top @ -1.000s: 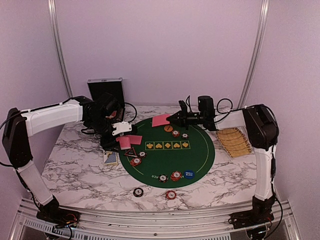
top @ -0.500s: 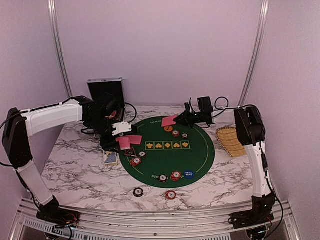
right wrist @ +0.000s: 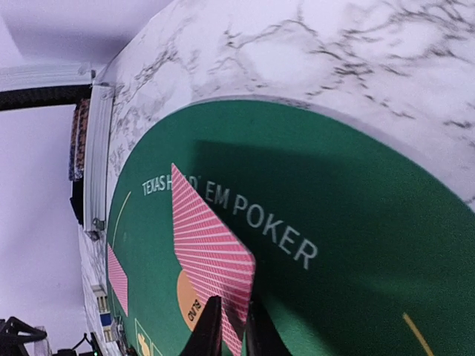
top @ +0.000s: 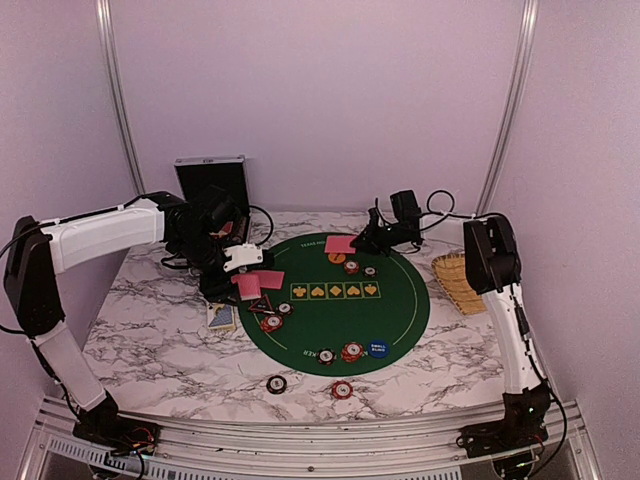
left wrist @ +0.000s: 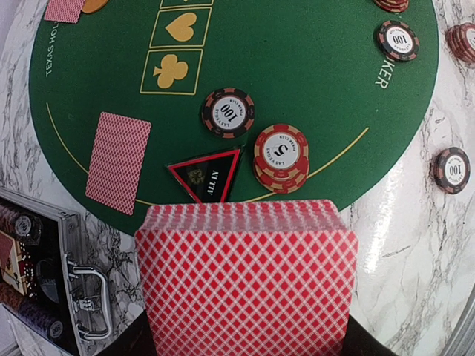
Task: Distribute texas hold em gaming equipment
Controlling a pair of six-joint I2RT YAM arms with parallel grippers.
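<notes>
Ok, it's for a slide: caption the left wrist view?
Card deck held over the green poker mat: chip stack, black chip, triangular marker, one face-down card.

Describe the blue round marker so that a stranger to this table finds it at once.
Find the round green poker mat on the marble table. Along its near edge, toward the arm bases, lie a black chip, red-orange chips, then the blue marker on the right. It alone is plain blue, with pale lettering and no striped edge.
</notes>
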